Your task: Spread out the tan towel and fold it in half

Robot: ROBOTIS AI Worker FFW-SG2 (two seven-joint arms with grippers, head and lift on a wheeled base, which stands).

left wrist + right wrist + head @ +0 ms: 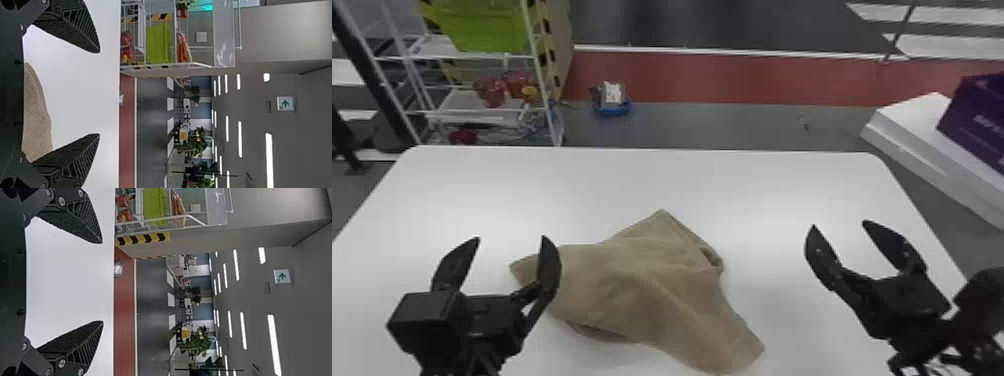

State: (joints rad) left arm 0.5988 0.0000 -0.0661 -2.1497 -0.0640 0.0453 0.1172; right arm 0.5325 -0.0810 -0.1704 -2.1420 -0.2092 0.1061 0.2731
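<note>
- A white wire rack (482, 112) stands beyond the surface's far left corner, with a bright green item (487, 25) on it.
- The surface (757, 190) is white with rounded far corners; its left edge slants outward towards the robot, leaving a strip of room outside the left gripper.
- The left gripper (511, 238) is over the left part of the surface, fingers wide open and pointing away from the robot. In the head view, its right finger overlaps the towel's left corner; I can't tell whether they touch. The left wrist view shows a gap between the fingertips.
- The tan towel (632, 280) lies rumpled near the middle, between the grippers. One corner points to the far edge, one left, and a broader one forward and right. Its right side has a small curled fold. A broad stretch of surface separates it from the far edge.
- The right gripper (840, 225) is well apart from the towel, with white surface between them. Its fingers are spread open, near the surface's right edge.
- Past that edge, a purple box (977, 115) sits on a white block (907, 115).
</note>
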